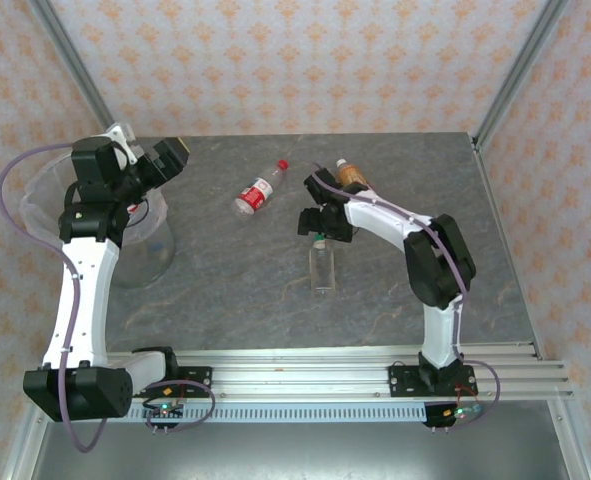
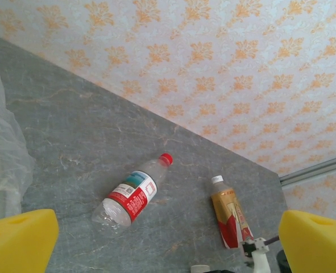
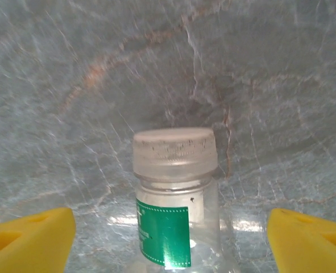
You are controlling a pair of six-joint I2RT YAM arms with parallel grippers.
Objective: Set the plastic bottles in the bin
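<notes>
Hidden / cut off:
- Bin [image 1: 145,260] at the far-left of the surface [image 1: 235,300] is mostly covered by the left arm in the top view. Its contents cannot be made out. The left wrist view has a crumple of clear liner [image 2: 3,153], cut by the left edge.
- Green-label bottle [image 3: 176,199]: in the top view its cap end sits under the right gripper [image 1: 320,228]. In the right wrist view its lower body runs off the bottom edge.
- Brown-label bottle [image 2: 230,213]: base partly masked by arm hardware. In the top view the right arm overlaps it.

Bottle axes:
- The green-label bottle lies on its side near mid-surface. Its long axis runs near-to-far, with the white cap toward the far edge.
- Red-label bottle [image 2: 131,196] lies flat between the two arms, on a diagonal, with its red cap toward the far right.
- The brown-label bottle lies flat beside the right arm, with its white cap toward the far side.

Grippers:
- Right gripper is released. One yellow finger [image 3: 28,239] stands on each side of the green-label bottle's neck, with clear gaps and no contact.
- Left gripper [image 2: 168,242] is spread wide by the bin and holds nothing.
</notes>
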